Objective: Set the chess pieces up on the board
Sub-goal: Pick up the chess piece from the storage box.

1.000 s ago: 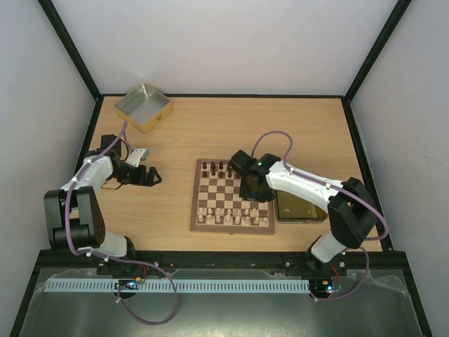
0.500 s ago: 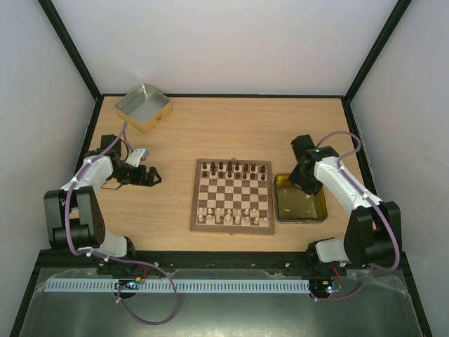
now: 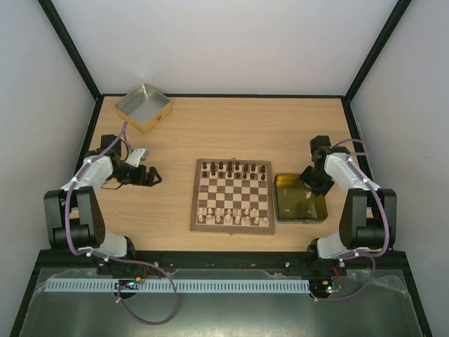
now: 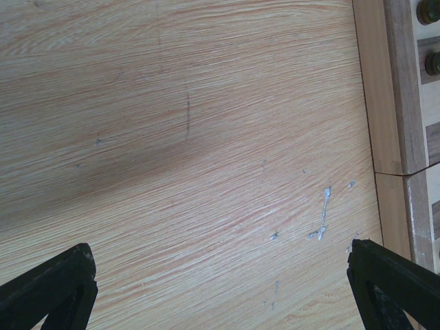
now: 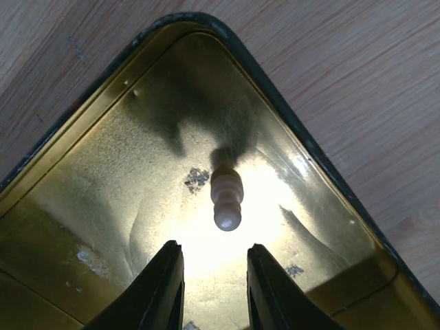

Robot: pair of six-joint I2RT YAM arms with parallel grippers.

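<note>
BOARD (image 3: 232,191): mid-table (image 3: 210,133). Dark chessmen (image 3: 231,168) in rows at its 12 o'clock edge; pale chessmen (image 3: 232,213) in rows at 6 o'clock edge.
GOLD TIN (image 3: 295,210): just beside board, 3 o'clock. Holds 1 pale pawn (image 5: 226,201) nr a corner.
R GRIPPER (image 5: 213,289): over gold tin, jaws part-open w/ nothing betw.; pawn at 12 o'clock of tips, no contact.
L GRIPPER (image 3: 149,176): 9 o'clock of board, low over table, jaws wide apart, nothing held.
2ND TIN (image 3: 140,104): table's 11 o'clock corner.
</note>
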